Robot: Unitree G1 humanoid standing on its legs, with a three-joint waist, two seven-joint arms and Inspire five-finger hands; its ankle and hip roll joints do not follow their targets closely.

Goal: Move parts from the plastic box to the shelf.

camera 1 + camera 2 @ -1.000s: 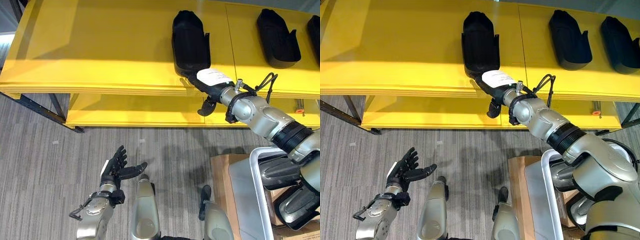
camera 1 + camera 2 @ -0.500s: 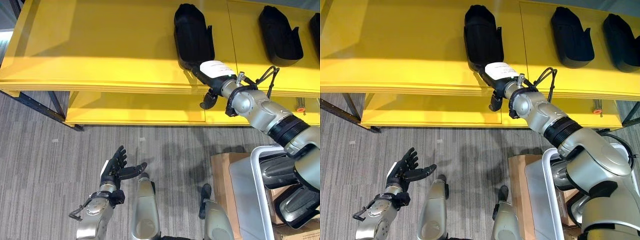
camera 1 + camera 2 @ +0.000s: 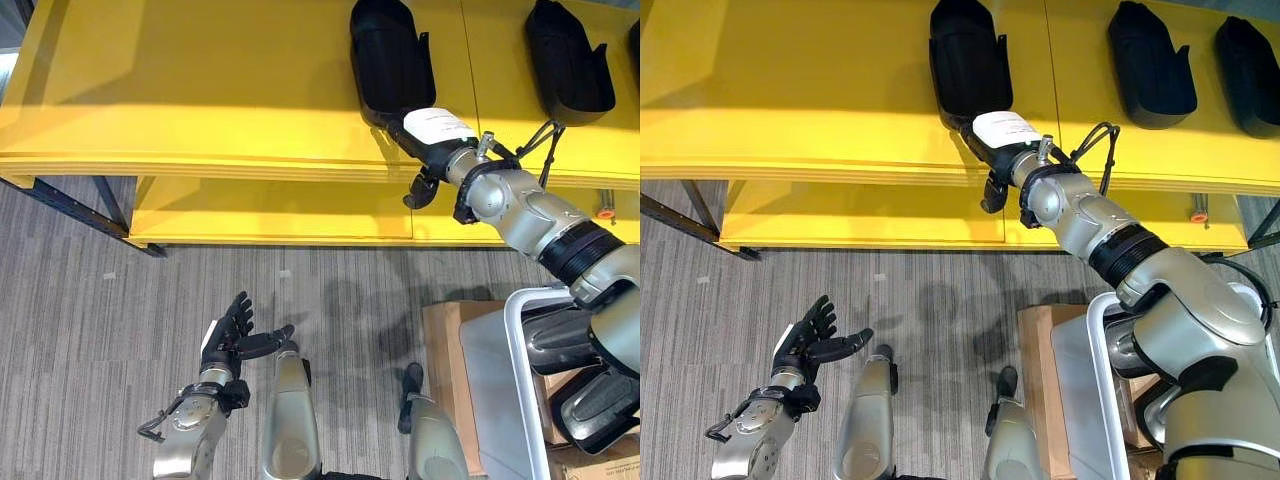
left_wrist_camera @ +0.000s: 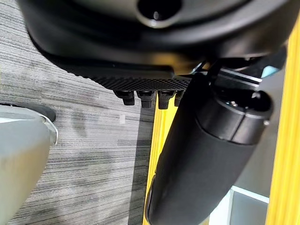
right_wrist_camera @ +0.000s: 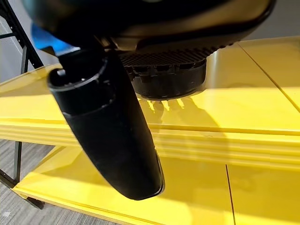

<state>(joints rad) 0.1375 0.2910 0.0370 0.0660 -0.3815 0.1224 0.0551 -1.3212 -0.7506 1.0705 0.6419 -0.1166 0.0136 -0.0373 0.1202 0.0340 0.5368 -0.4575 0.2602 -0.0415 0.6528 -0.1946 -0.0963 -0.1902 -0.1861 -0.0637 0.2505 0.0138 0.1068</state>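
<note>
While held above the glossy yellow shelf [image 3: 200,90], the right hand [image 3: 432,140] touches a moulded black part [image 3: 388,60].

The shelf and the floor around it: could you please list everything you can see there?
shelf: one, yellow, two tiers, ahead
parts on shelf: three, black, top tier, in a row
orange bit: one, lower tier, right end; too small to identify
box: one, white, lower right
parts in box: at least two, black
board: one, brown, under the box
floor: grey
left hand: dark, open, over the floor
right hand: dark, open, at the leftmost part's near end
</note>
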